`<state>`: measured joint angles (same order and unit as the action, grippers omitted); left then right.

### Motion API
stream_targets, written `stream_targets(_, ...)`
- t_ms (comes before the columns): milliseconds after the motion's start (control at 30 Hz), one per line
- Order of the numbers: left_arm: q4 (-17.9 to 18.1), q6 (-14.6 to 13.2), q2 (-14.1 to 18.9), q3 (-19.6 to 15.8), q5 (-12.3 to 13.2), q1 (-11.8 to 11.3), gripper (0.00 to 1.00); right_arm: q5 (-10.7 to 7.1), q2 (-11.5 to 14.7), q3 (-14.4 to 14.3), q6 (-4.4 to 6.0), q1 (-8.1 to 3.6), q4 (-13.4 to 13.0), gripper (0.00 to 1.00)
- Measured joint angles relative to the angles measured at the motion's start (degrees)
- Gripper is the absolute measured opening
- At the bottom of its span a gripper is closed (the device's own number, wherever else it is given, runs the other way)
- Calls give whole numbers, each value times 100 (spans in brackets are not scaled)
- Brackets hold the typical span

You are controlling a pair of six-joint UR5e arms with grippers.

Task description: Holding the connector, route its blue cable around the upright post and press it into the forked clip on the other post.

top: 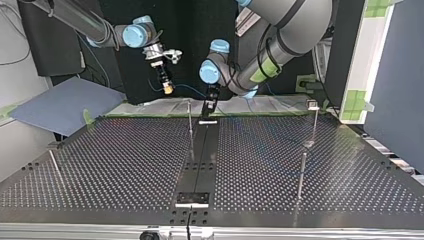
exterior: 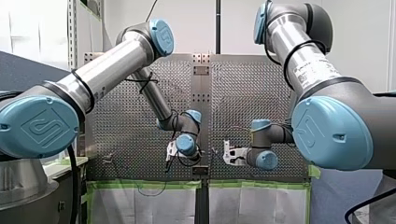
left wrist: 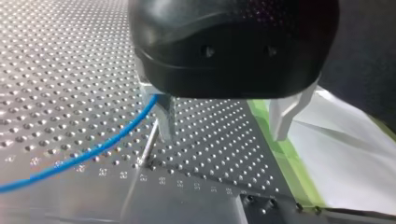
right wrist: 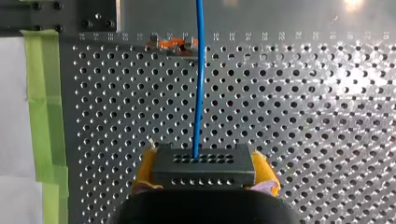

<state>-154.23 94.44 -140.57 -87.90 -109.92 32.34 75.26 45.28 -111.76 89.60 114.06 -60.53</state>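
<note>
On the desk: dull grey metal sheet [top: 125, 165] punched with even rows of small round holes. A smooth unpunched strip runs down the middle. Green tape [right wrist: 42, 102] lines one edge, with a white sheet beyond it.
Posts: thin, straight metal rods standing upright. One [top: 190, 131] is beside the middle strip. Another [top: 314, 125], at the top view's right, carries a small pale block at its tip.
Connector [right wrist: 203, 165]: flat, matte black rectangular block with rows of small holes on its faces.
Blue cable [right wrist: 200, 84]: smooth, round and bright. It leaves the connector's holed face and runs straight ahead of my right end effector, past an orange fitting [right wrist: 170, 44] on the desk.
Right end effector [right wrist: 204, 171]: yellow pads clamped on the connector's two short ends, holding it above the desk near the taped edge.
Left end effector [left wrist: 224, 123]: glossy black rounded body with two pale tapered fingers [left wrist: 166, 119] spread wide apart, only desk showing between them. The blue cable passes right by one finger; whether they touch is unclear. A slim rod [left wrist: 148, 142] stands just under that finger.
</note>
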Motion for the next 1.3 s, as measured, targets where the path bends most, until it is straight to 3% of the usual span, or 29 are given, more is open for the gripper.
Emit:
stream_targets(567,325,444,0,-163,-197,-23,98,60,4,9,38,-150,228,0)
stream_targets(767,506,623,0,-164,-436,-4,98,60,1,9,42,-166,260,0)
stream_targets(833,551,648,0,-164,-521,0,66,60,1,9,42,-167,269,0)
stream_targets(867,571,651,-1,-165,-542,3,66,60,1,9,42,-168,270,0)
stream_targets(900,594,649,-3,-167,-559,5,49,60,1,9,42,-168,270,0)
stream_targets(933,624,641,-3,-169,-573,8,38,60,1,9,42,-169,269,0)
stream_targets(1267,724,402,0,-172,-571,46,33,60,-1,9,42,-178,258,0)
stream_targets(1300,719,385,0,-173,-594,54,24,62,-1,9,42,-180,256,0)
